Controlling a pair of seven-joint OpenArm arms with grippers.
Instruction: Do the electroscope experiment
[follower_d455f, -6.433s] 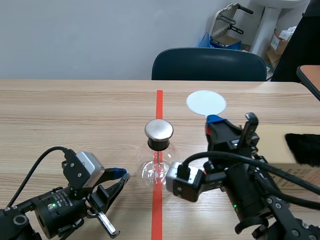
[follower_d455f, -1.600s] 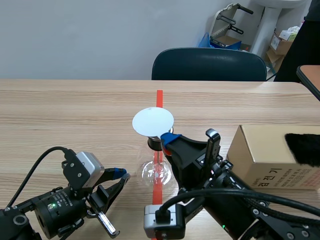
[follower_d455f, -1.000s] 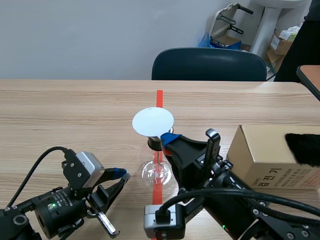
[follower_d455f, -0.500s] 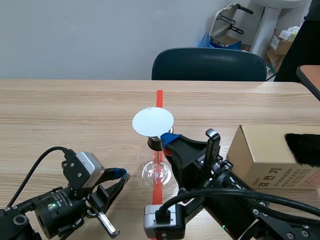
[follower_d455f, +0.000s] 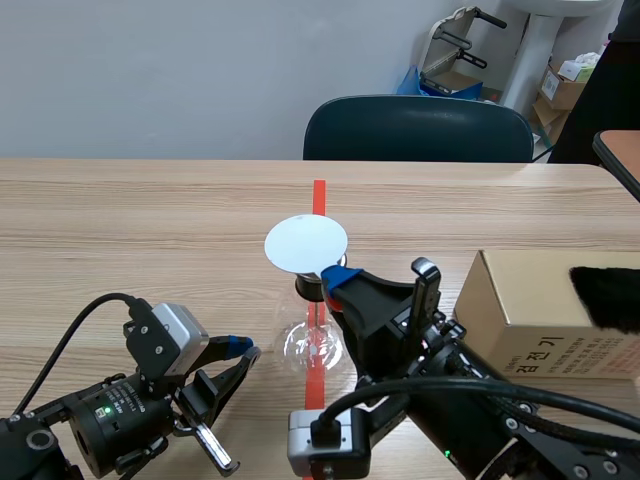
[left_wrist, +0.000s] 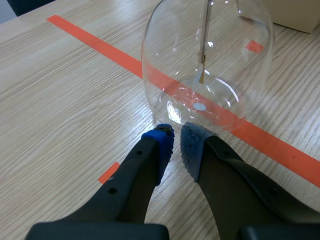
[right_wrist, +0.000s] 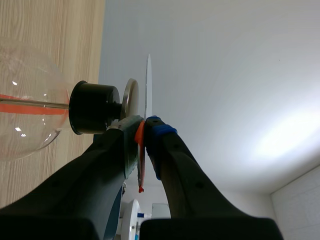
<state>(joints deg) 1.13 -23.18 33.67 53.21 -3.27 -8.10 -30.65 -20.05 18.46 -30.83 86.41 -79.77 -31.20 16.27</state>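
Note:
The electroscope, a clear glass flask (follower_d455f: 312, 345) with a black stopper (follower_d455f: 306, 288), stands on the red tape line. A white disc (follower_d455f: 306, 243) hangs flat just over its top and hides the metal cap in the scene view. My right gripper (follower_d455f: 335, 272) is shut on the disc's orange handle (right_wrist: 141, 167). In the right wrist view the disc (right_wrist: 148, 85) is edge-on beside the metal cap (right_wrist: 131, 97); whether they touch I cannot tell. My left gripper (left_wrist: 173, 142) rests low on the table, shut on nothing, its tips just short of the flask (left_wrist: 207, 65).
A cardboard box (follower_d455f: 530, 300) with a black fur piece (follower_d455f: 605, 295) on it stands at the right, close to my right arm. A dark chair (follower_d455f: 418, 128) is behind the table's far edge. Bare wood lies to the left and far side.
Since the oldest frame my right arm has carried the white disc from the right to above the electroscope's cap. Over the last second nothing has moved. The left arm stayed put.

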